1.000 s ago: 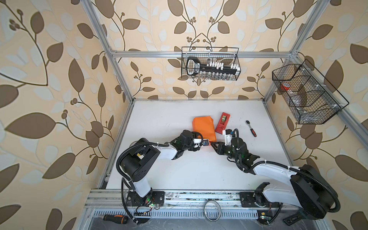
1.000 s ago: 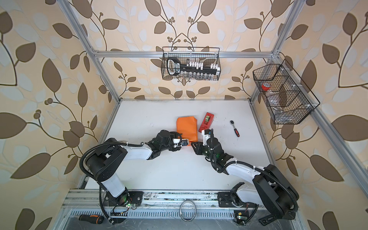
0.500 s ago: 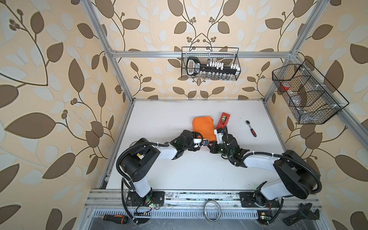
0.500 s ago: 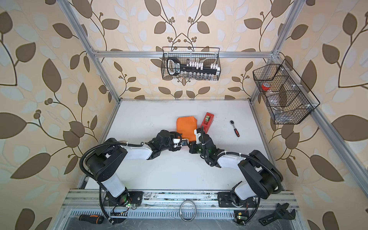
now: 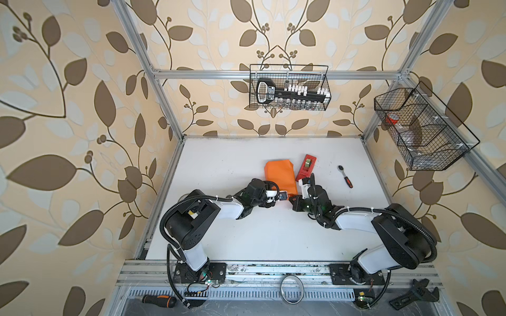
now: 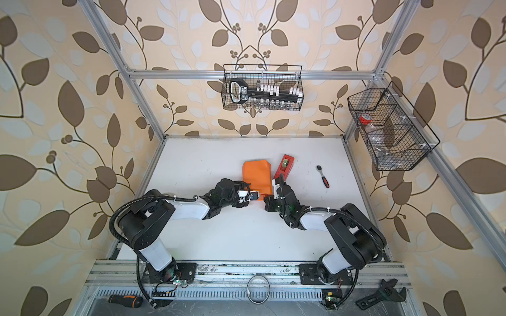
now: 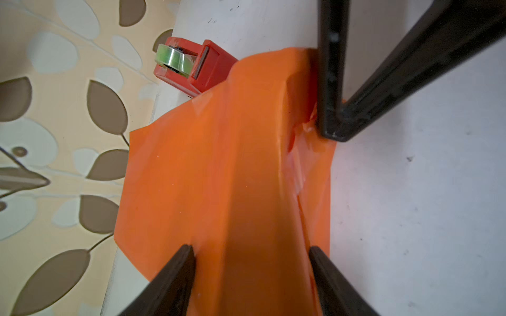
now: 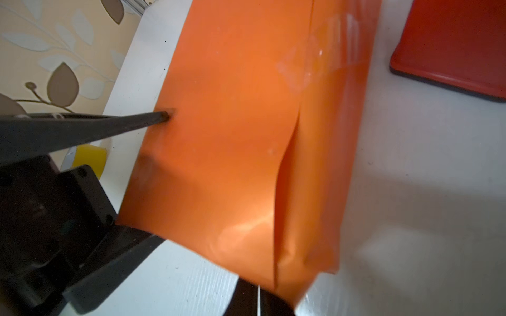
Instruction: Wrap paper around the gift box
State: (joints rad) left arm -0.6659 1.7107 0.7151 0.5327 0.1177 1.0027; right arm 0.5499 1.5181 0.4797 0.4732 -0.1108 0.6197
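The gift box is hidden inside the orange paper (image 5: pixel 280 175) (image 6: pixel 257 175), which lies as a wrapped package on the white table (image 5: pixel 224 164). My left gripper (image 5: pixel 282 195) (image 7: pixel 252 249) holds the package's near left end, jaws apart, both fingertips touching the paper (image 7: pixel 219 164). One of its fingers (image 8: pixel 164 116) meets the package's edge in the right wrist view. My right gripper (image 5: pixel 292 202) (image 8: pixel 258 292) is shut at the near right corner. Its tips (image 7: pixel 332 134) rest against a crumpled, taped fold of the paper (image 8: pixel 232 136), with nothing visibly pinched.
A red tape dispenser (image 5: pixel 306 167) (image 7: pixel 189 63) stands just right of the package. A ratchet wrench (image 5: pixel 345 176) lies further right. Wire baskets hang on the back wall (image 5: pixel 289 87) and the right frame (image 5: pixel 421 131).
My right gripper closed and moved left to the package's near right corner, its arm swinging in and back. The left gripper and the package stayed put.
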